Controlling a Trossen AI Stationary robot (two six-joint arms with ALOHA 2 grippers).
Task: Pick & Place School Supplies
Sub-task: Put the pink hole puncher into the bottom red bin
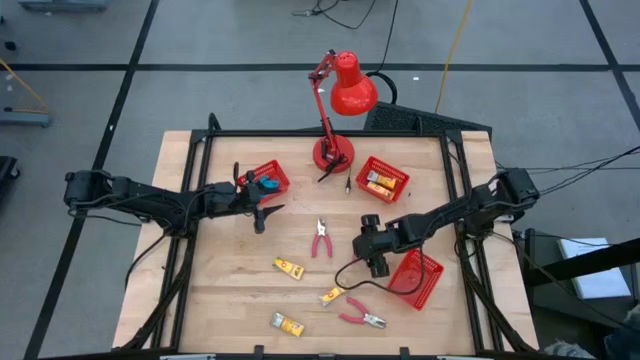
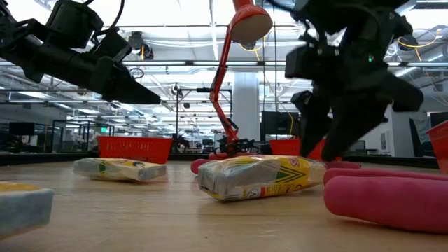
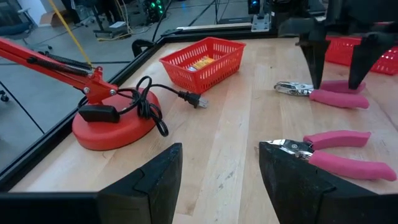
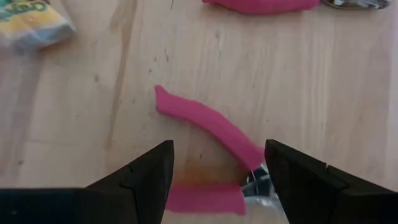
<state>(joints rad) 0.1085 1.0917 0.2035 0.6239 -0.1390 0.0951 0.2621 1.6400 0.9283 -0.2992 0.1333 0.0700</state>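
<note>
A: Where are the grippers placed?

B: The left gripper (image 1: 262, 212) is held over the table beside a red mesh basket (image 1: 272, 178); its fingers (image 3: 155, 180) are spread wide and nothing is held. The right gripper (image 1: 372, 258) is poised above the table's middle, its jaws also wide and empty, with pink-handled pliers (image 4: 208, 134) seen directly beneath it.

A: And the supplies?

B: Those pliers (image 1: 321, 239) lie near the table's centre. A second pair of pliers (image 1: 361, 315) is found near the front edge. Three yellow-and-white packets (image 1: 289, 268) are scattered across the front half. More packets (image 1: 378, 183) are lodged in the basket by the red desk lamp (image 1: 340, 105). Something blue, possibly a block (image 1: 267, 184), sits in the left basket, though it is poorly seen.
</note>
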